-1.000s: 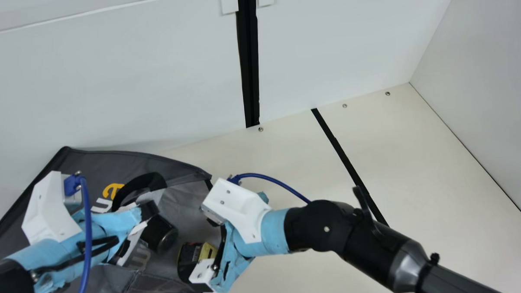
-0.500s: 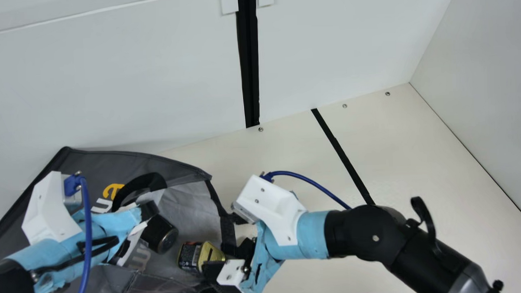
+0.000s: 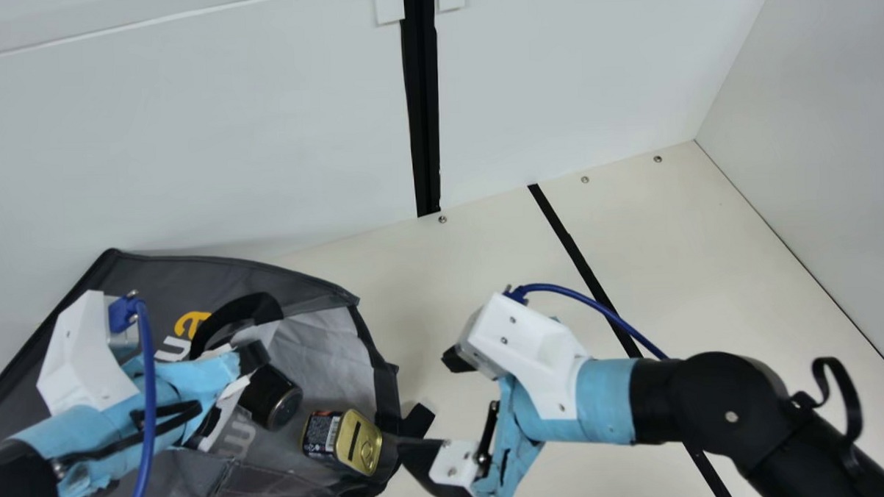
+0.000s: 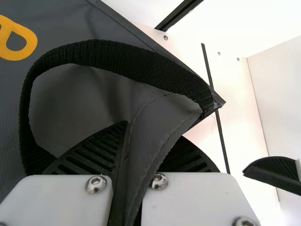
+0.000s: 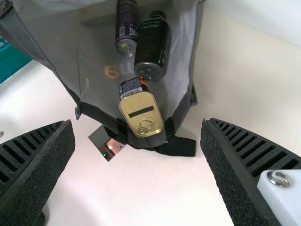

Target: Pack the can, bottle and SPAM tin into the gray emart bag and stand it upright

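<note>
Three goods, can point(image 5: 126, 26), bottle point(image 5: 151, 47) and SPAM tin point(image 5: 141, 113), are lying inside gray emart bag point(image 3: 193, 268), left fingers point(image 4: 96, 153) pinching its edge point(image 4: 157, 157), right fingers point(image 5: 256, 153) standing spread, the last item risking sliding out if lifting dips the edge.

The bag point(image 3: 145, 277) lies on its side on the left of the table point(image 3: 486, 254), in front of the wall point(image 3: 188, 140). In the bag, the can point(image 5: 126, 23) is just beside the bottle point(image 5: 152, 47). The SPAM tin point(image 3: 357, 443) sits right of the bottle, by the bag's mouth.
</note>
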You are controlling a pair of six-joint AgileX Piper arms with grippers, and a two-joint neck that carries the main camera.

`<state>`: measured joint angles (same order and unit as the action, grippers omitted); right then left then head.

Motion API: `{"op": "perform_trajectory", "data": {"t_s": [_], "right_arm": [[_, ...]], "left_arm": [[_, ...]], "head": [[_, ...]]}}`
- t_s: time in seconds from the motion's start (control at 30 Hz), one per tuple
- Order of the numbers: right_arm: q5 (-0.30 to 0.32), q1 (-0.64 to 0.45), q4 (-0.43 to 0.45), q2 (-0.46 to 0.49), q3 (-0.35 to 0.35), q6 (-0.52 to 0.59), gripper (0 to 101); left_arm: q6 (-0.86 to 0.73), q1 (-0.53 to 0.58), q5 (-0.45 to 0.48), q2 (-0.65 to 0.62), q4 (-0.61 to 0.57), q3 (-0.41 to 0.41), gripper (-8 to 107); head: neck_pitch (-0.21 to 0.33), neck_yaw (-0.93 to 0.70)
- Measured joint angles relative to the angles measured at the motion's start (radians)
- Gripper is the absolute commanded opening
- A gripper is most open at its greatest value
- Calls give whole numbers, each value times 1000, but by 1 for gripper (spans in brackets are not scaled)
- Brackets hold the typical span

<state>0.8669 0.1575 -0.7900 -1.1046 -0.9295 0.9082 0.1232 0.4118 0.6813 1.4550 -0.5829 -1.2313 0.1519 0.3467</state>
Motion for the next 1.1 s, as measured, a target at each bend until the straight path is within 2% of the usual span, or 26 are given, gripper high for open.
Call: {"op": "perform_trajectory", "data": {"t_s": [0.33,0.5,0.77,1.1], "right_arm": [[135,-195,-9,63,-10,76,95],[172,-293,0,83,-15,91,95],[157,-417,73,122,-26,28,95],[89,-445,260,184,-35,-189,95]], "left_arm": [[0,0,0,0,0,0,-8],[0,0,0,0,0,0,-8],[0,0,0,0,0,0,-8],[0,0,0,0,0,0,-8]], "head": [[0,2],[0,2],[0,2],[0,0]]}}
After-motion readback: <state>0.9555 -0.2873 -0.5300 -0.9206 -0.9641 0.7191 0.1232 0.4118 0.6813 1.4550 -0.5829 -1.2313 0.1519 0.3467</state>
